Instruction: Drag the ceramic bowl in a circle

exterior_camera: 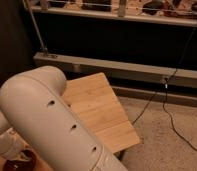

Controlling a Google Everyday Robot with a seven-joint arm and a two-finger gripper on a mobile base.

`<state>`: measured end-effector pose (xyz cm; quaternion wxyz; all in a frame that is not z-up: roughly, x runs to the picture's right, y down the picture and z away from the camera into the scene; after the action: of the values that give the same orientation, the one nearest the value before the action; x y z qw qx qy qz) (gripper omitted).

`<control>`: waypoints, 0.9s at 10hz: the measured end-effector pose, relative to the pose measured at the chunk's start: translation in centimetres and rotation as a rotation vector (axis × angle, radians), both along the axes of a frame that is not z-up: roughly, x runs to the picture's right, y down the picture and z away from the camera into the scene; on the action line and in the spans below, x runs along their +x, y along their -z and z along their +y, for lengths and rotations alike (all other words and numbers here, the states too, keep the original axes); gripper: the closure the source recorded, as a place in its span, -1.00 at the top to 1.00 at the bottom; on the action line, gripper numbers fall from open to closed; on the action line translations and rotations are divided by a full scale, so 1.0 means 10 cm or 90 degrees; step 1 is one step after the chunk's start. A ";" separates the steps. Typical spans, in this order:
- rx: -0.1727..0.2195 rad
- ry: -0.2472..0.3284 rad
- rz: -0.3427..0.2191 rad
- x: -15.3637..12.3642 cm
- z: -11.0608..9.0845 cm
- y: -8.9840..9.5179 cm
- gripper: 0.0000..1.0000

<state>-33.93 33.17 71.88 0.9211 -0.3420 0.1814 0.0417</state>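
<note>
A: You see the wooden worktop [104, 107] in the middle, the big arm [52, 125] covering its left part.
B: And the end effector [12, 145]?
A: Lower left, clenched, just above the ceramic bowl [19, 162] at the bottom edge.

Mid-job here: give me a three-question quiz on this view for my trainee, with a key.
1. True or false: the arm hides much of the wooden table.
2. Where does the ceramic bowl show? A) bottom left B) top right C) on the floor
3. What trails over the floor on the right?

Key: 1 true. 2 A, beside the gripper, which is shut. 3 a black cable.
</note>
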 end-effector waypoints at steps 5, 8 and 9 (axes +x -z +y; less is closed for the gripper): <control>-0.006 -0.090 0.112 0.97 -0.20 -0.24 -1.00; 0.031 -0.140 0.160 1.30 -0.56 -0.47 -1.00; 0.051 -0.159 0.172 1.34 -0.75 -0.56 -1.00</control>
<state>-20.55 25.70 77.52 0.8888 -0.3162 0.2579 0.2088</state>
